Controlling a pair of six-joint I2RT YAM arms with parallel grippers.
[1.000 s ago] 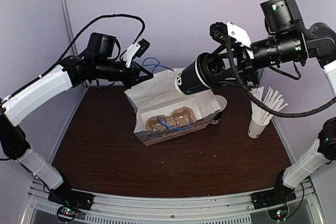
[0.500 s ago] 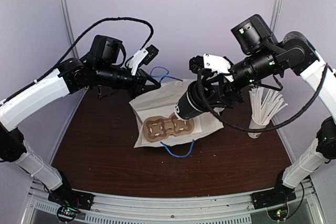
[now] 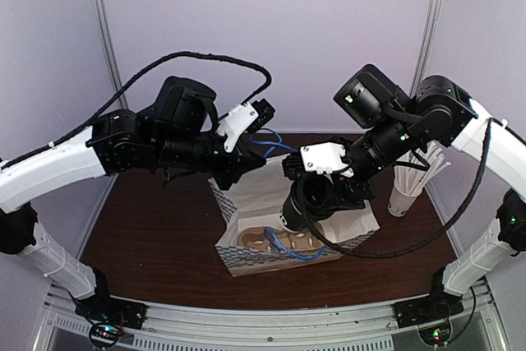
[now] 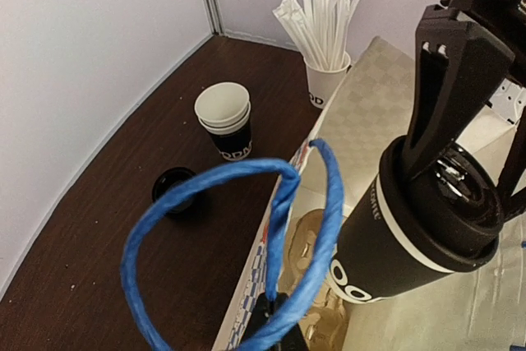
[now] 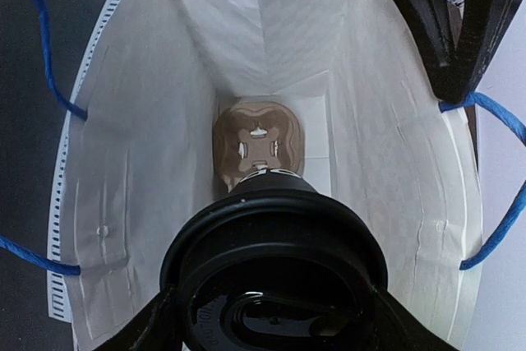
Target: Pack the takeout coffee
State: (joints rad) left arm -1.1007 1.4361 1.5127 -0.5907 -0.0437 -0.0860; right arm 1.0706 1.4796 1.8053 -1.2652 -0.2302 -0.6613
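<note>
The takeout coffee [image 3: 301,205], a black cup with a black lid [image 5: 275,265], is tilted mouth-up in my right gripper [image 3: 316,196], which holds it by its lidded end. It hangs in the mouth of a white paper bag [image 3: 246,196] with blue cord handles. A brown cup carrier [image 5: 259,141] lies on the bag's floor, straight below the cup. My left gripper [image 4: 277,320] is shut on one blue handle [image 4: 215,178] and holds that side of the bag [image 5: 148,121] up. The left wrist view shows the cup [image 4: 394,240] with the right fingers [image 4: 448,80] around its top.
A white cup of wrapped straws [image 3: 411,172] stands at the right, close to the right arm. In the left wrist view, a short stack of lidless cups [image 4: 223,117] and a loose black lid [image 4: 174,188] sit on the brown table beyond the bag.
My right arm has swung down with the coffee from high above the bag into its open mouth. My left arm has moved right and pulled the handle across, standing the bag open.
</note>
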